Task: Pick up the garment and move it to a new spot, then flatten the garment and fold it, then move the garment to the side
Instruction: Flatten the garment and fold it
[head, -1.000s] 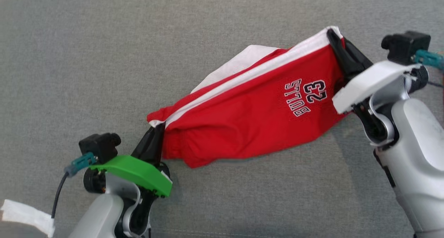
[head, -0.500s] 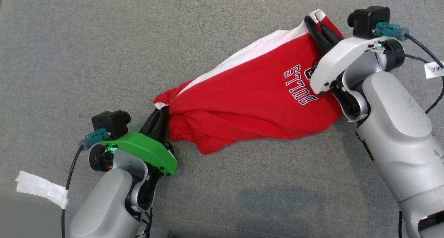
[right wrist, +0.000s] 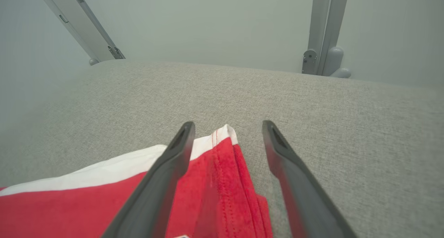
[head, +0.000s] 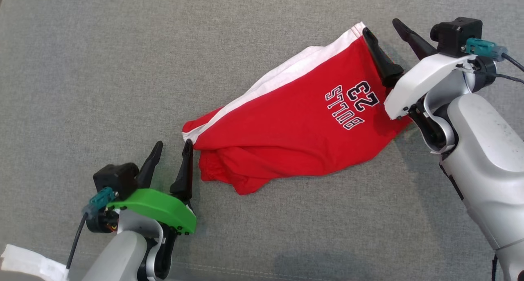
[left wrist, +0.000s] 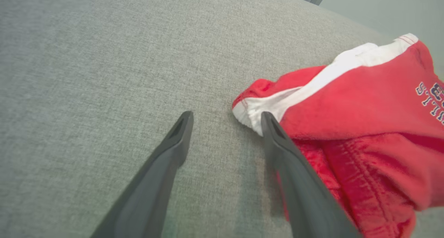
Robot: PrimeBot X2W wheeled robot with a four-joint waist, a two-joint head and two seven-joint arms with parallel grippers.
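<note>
The garment (head: 294, 121) is a pair of red shorts with a white side stripe and "BULLS 23" lettering, lying loosely bunched on the grey cloth surface (head: 102, 68). My left gripper (head: 172, 148) stands open just left of the garment's lower-left corner (left wrist: 249, 109), one finger (left wrist: 277, 141) touching the fabric edge. My right gripper (head: 380, 26) is open at the garment's upper-right corner (right wrist: 222, 141), one finger (right wrist: 180, 144) over the cloth, the other (right wrist: 277, 144) over bare surface. Nothing is held.
A strip of white tape (head: 28, 262) lies at the lower-left corner. Grey metal frame posts (right wrist: 324, 30) rise beyond the surface's far edge. Cables (head: 511, 66) trail from the right wrist.
Both grippers have opened and let go of the garment, which now rests on the surface. The left gripper drew back slightly from the corner; the right one shifted right.
</note>
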